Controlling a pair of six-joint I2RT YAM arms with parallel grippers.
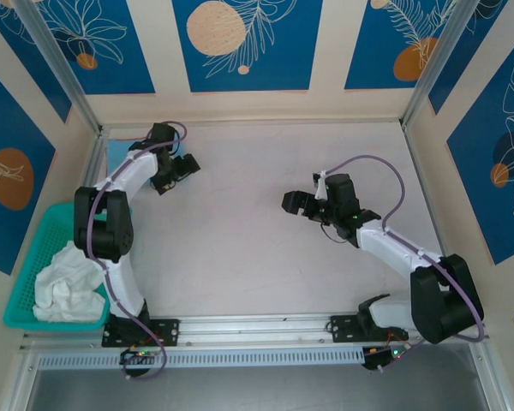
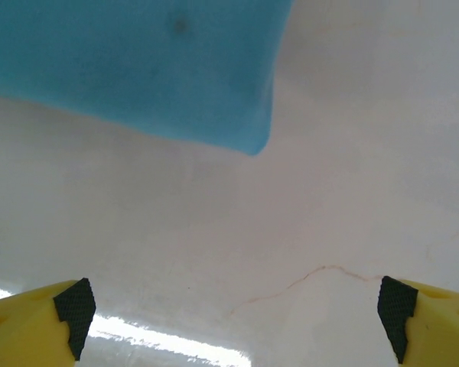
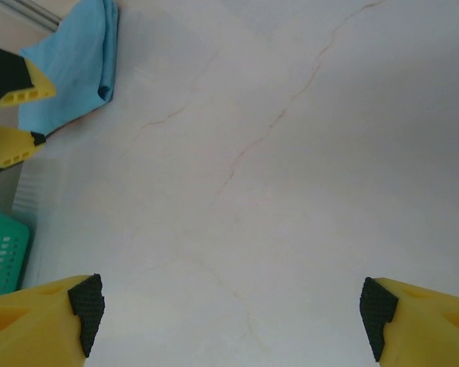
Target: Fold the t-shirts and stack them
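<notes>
Jaws stand apart on both: left pincer (image 2: 233, 317) near the light-blue shirt (image 2: 138, 61), right pincer (image 3: 231, 306) over the table (image 3: 306, 176).

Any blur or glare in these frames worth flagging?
Left wrist: the light-blue t-shirt is soft and out of focus, and a bright glare strip lies on the table near the bottom edge. Right wrist: sharp, the table's veins crisp. Top external: evenly lit, shadows faint.
</notes>
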